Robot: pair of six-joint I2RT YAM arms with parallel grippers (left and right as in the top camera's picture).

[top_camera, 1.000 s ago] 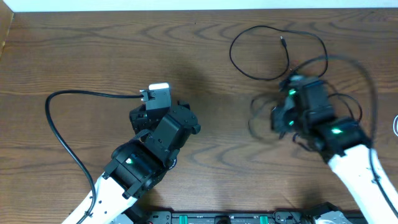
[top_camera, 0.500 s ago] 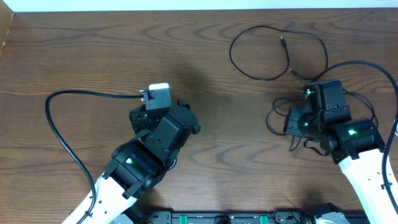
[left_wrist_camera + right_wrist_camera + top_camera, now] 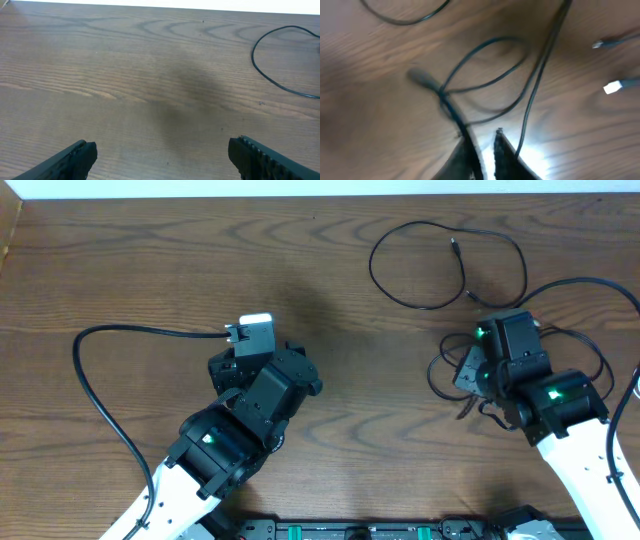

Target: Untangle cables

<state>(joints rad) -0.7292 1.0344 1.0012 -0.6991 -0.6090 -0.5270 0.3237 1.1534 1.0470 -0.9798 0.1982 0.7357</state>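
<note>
Seemingly, the right gripper (image 3: 485, 150) is pinching a tangled black cable (image 3: 450, 107), its jaws nearly closed. Beyond that gripper, a looped black cable (image 3: 372, 268) is lying loose. Well left of it, the left gripper (image 3: 162, 160) is hanging wide open and empty. Untangling is looking barely begun.

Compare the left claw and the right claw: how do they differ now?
The left claw is wide open; the right claw is pinched almost shut. The left claw holds nothing, only table showing between its fingers; the right claw grips a black cable. Both hang well above the table.
</note>
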